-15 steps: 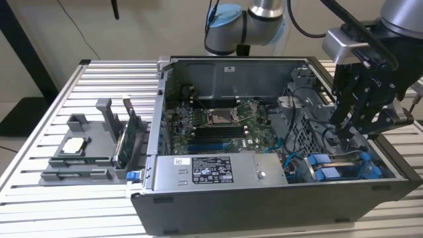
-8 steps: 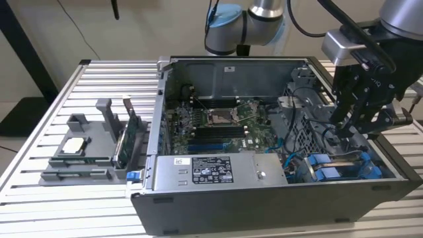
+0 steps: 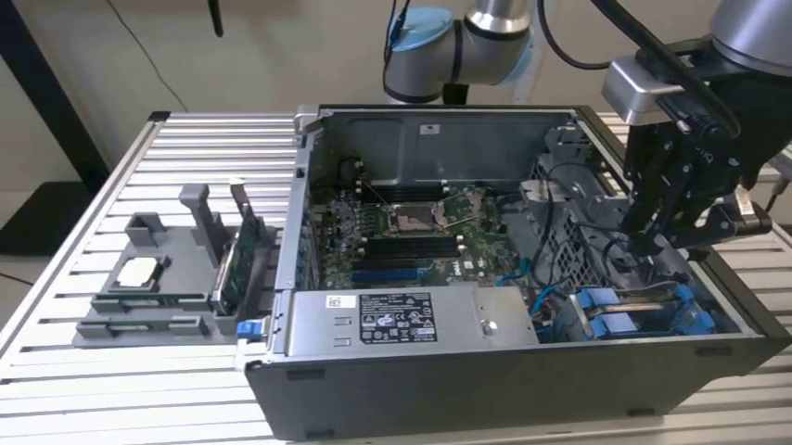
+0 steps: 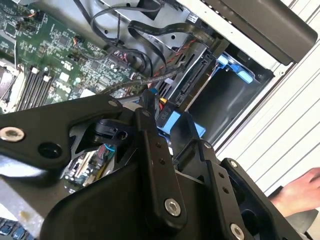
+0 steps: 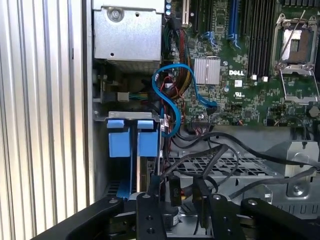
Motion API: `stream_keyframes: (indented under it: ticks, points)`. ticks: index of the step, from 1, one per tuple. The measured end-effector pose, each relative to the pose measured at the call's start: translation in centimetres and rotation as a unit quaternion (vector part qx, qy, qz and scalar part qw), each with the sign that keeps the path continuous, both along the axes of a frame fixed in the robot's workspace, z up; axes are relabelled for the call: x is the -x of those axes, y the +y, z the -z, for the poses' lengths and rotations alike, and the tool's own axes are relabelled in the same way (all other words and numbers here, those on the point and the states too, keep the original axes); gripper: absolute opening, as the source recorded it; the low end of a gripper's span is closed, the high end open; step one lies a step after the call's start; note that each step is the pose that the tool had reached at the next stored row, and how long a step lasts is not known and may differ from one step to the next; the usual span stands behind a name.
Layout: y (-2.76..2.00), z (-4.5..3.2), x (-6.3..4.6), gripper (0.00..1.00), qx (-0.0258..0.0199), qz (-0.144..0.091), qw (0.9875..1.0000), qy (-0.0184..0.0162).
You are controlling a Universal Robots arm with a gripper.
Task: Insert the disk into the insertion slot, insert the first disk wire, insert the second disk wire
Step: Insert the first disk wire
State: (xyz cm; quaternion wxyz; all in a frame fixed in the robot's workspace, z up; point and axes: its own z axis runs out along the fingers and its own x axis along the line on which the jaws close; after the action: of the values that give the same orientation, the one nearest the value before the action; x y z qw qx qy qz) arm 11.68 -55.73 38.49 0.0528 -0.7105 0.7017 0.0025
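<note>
A computer case (image 3: 495,394) is shown lying open on a slatted metal desk (image 3: 111,413), with the robot arm's gripper (image 3: 650,243) lowered inside it at the exterior view's right. The fingers (image 4: 146,131) are seen part open, and a black plug (image 4: 150,95) on the end of a wire appears to be between their tips, not yet pinched, though it is partly hidden by the gripper's own links. The disk (image 3: 625,315), clipped in its bright blue frame, is already seated in the drive bay at the corner of the case. It lies just below and beside the gripper, between the grey power supply box (image 3: 396,320) and the case's side wall on the exterior view's right.

In the first wrist view the frame's two blue tabs are seen side by side at the mouth of the bay, with the plug near them but apart from the disk. The green motherboard (image 3: 421,222) is exposed across the middle of the case, and a silver heat sink (image 5: 207,70) is seen on it. A grey parts holder (image 3: 143,329) is set on the desk beside the case, at the exterior view's left. A person's hand (image 4: 300,192) is seen resting on the desk outside the case in the second wrist view.
</note>
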Motion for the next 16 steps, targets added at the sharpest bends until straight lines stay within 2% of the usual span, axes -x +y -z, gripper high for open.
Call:
stream_keyframes:
  ticks: [2,3,5,6,8,16]
  points:
    - [0.00,0.00,0.00,0.38,0.0000,0.000,1.0000,-0.0004]
    - [0.00,0.00,0.00,0.31,0.0000,0.000,1.0000,-0.0005]
    - [0.00,0.00,0.00,0.29,0.0000,0.000,1.0000,-0.0005]
    - [0.00,0.00,0.00,0.22,0.0000,0.000,1.0000,-0.0005]
    - [0.00,0.00,0.00,0.19,0.0000,0.000,1.0000,-0.0005]
    - [0.00,0.04,0.00,0.19,0.0003,0.000,1.0000,-0.0005]
